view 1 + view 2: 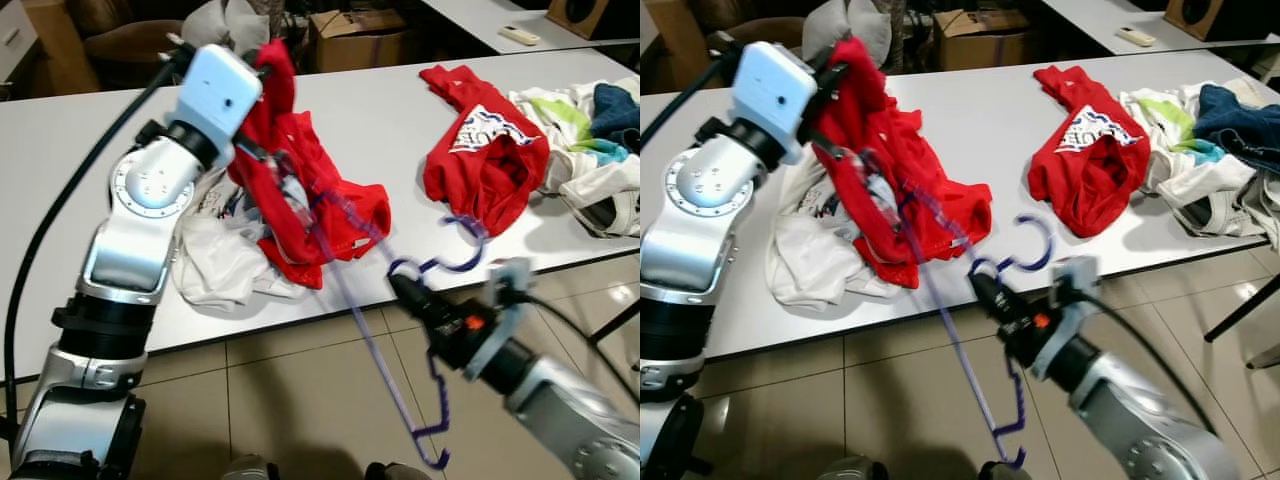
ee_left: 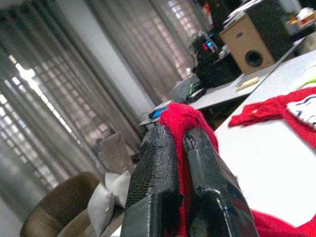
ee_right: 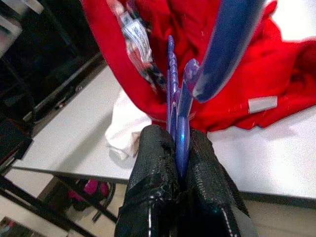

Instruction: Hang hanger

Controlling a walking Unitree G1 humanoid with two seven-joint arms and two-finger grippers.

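Left pincer [image 1: 262, 62] pinches the crumpled red cloth garment [image 1: 300, 190] above the white desk [image 1: 380, 110]. Right pincer [image 1: 402, 287] clamps the purple plastic hanger [image 1: 395, 400] near its hook.

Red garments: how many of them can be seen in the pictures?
2. One red garment is lifted over the table's left part, pinched by the left gripper, with the purple hanger in front of it. The other lies crumpled to the right. Others may hide within the clothes pile.
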